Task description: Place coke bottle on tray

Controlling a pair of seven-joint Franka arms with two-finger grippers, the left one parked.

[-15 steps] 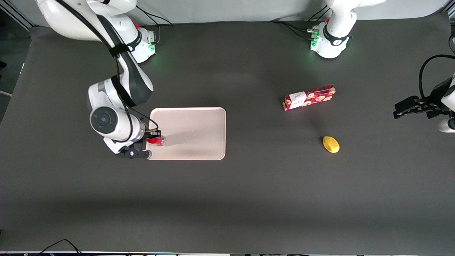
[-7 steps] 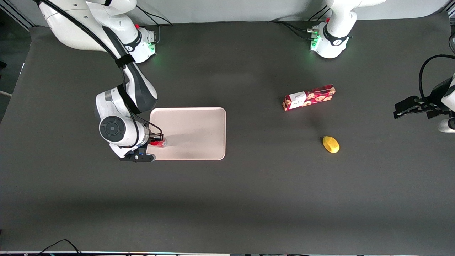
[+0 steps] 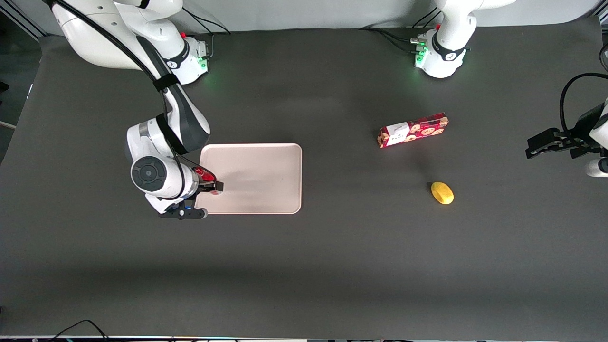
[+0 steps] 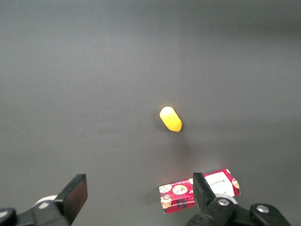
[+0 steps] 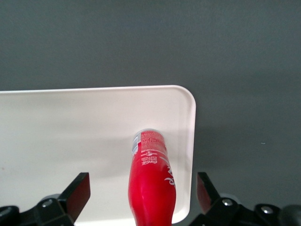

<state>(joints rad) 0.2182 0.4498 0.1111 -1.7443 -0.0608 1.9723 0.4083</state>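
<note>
Coke bottle (image 5: 149, 181) now stands w/ its base on the tray (image 3: 266, 166), close to the edge nearest the working arm, and nothing is pinching it any more. The tool (image 3: 209, 186) hangs directly above it w/ fingers (image 5: 75, 190) spread wide, clear gaps showing either side of the red body in the right wrist view. Half a sec ago the fingers were still clamped on the bottle at about this same spot; a sec ago the arm was nearly at this spot too, bottle already inside the rim. So: carried in, lowered, let go.

What that means, as a judgement: placement itself looks done, the release has just happened. The bottle seems to lean a little, though that could be the viewing angle only. It sits near the rim, so a careless lift-off could knock it over or off the edge. A straight rise, w/o sideways drift, looks safest.

Farther out toward the parked arm's end: snack box (image 3: 412, 129) and yellow item (image 3: 442, 193), both untouched, well apart from the tray.
</note>
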